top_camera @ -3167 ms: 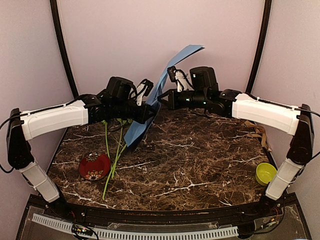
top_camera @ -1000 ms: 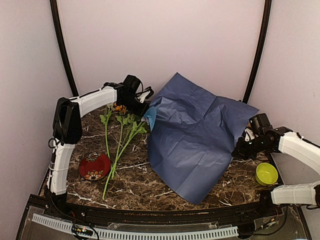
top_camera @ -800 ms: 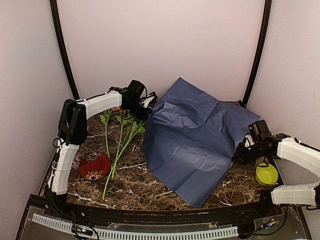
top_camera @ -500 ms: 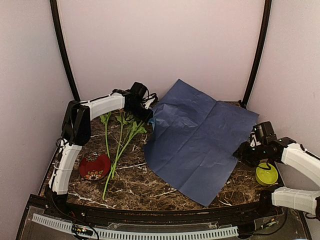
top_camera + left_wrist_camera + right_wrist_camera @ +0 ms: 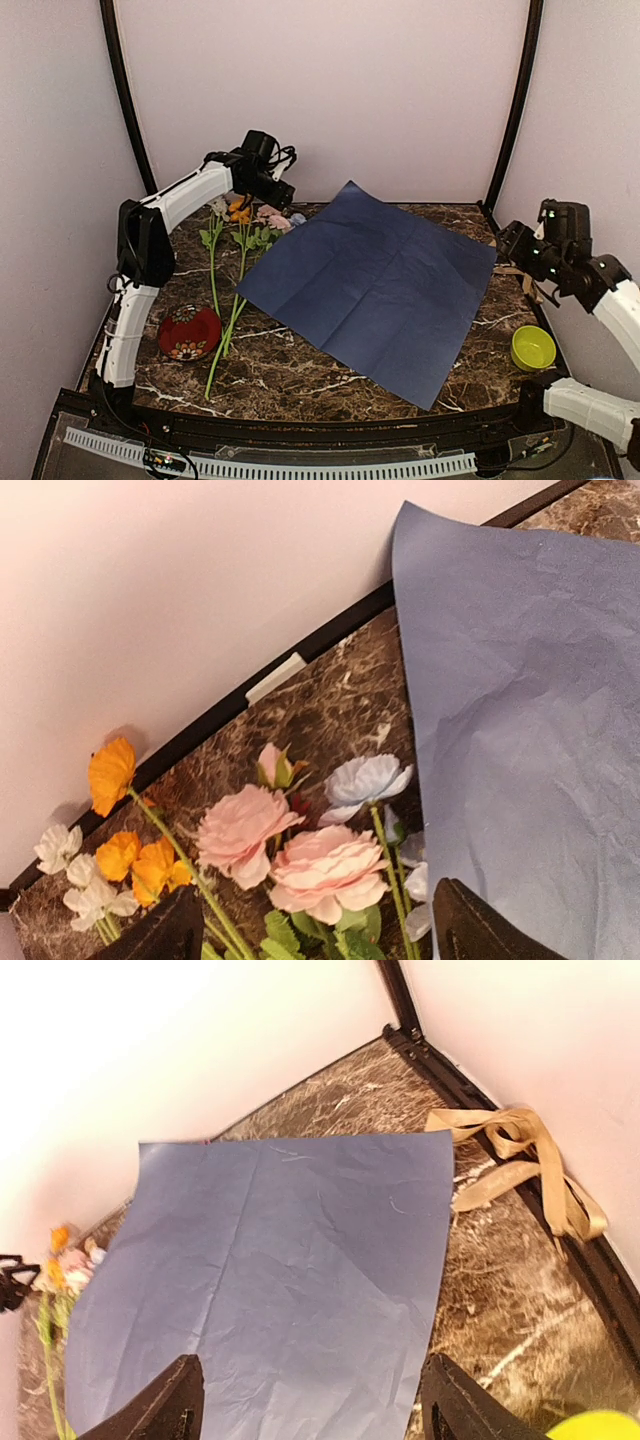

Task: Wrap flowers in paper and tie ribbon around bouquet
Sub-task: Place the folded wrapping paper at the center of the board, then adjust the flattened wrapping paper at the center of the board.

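The paper (image 5: 370, 285) lies flat on the marble table, navy face up, and neither gripper touches it. The flowers (image 5: 238, 262) lie loose at its left edge, stems toward the front, and no bouquet is in view. In the left wrist view, pink and pale blue heads (image 5: 300, 850) sit beside the paper's corner (image 5: 520, 730). My left gripper (image 5: 280, 192) (image 5: 315, 940) hangs open above those heads. My right gripper (image 5: 512, 240) (image 5: 315, 1410) is open and raised over the paper's right corner (image 5: 280, 1280). The tan ribbon (image 5: 515, 272) (image 5: 520, 1160) lies crumpled by the right wall.
A red patterned dish (image 5: 189, 332) sits front left beside the stems. A yellow-green bowl (image 5: 531, 347) (image 5: 600, 1425) stands front right. Pale walls and a black frame close off the back and sides of the table.
Both grippers opened and let go of the paper, which settled flat with its navy face up. The left gripper moved toward the back, and the right arm rose and drew back rightward.
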